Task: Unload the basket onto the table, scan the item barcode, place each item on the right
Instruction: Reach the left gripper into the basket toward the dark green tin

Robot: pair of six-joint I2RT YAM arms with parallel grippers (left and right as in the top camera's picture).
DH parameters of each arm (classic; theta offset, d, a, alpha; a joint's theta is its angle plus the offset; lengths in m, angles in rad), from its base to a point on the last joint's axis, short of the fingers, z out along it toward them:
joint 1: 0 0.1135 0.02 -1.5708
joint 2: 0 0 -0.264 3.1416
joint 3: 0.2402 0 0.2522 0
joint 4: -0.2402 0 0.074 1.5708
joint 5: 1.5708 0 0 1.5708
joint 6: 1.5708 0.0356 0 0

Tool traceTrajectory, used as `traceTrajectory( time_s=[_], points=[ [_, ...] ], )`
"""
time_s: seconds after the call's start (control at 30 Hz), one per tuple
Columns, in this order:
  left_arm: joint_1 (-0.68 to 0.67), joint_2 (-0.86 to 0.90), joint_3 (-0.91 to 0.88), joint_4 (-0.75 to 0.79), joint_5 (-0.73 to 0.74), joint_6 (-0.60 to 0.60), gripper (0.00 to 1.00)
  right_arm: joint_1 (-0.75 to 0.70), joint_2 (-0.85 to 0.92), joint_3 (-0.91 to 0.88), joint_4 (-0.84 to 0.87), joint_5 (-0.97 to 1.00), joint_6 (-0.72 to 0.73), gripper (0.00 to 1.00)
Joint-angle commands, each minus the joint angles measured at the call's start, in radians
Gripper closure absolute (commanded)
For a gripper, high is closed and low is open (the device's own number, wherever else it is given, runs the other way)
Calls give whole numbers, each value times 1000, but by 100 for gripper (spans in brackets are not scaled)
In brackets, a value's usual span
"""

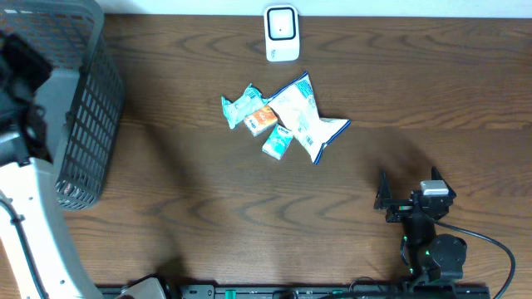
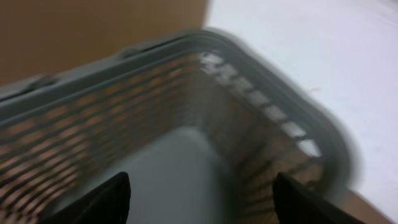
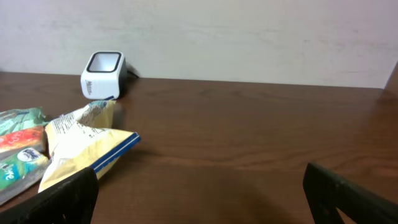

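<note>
Packs (image 1: 287, 116) lie heaped, overlapping, near scanner (image 1: 282, 33). Left hand (image 2: 202, 199) gapes empty over basket (image 2: 249, 53); right hand (image 3: 208, 196) wide, empty. Risk: overlap could make a grab lift two.

Nothing on the table can be read. The white-and-blue bag (image 3: 81, 140) has grey lines of print near its top edge, too small to make out. The teal packet (image 3: 18, 165) bears a round blue-and-white logo, but its lettering is blurred.
</note>
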Motion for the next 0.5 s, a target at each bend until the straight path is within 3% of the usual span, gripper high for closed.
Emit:
traceTrajectory(
  time_s=[0.0,0.27,0.3,0.33,0.47],
  points=[
    [103,25,13,-57,-8,10,28,3,-5,-2,-5,8,-12,1],
    [289,94,13,-186,-8,109,27,3,-5,-2,-5,8,-12,1],
    [304,103,13,-191,-8,123,18,3,-5,-2,-4,8,-12,1],
    [317,113,13,-192,-8,137,16,3,-5,-2,-5,8,-12,1],
    [357,141,13,-191,-8,142,14,3,-5,-2,-4,8,-12,1]
  ],
)
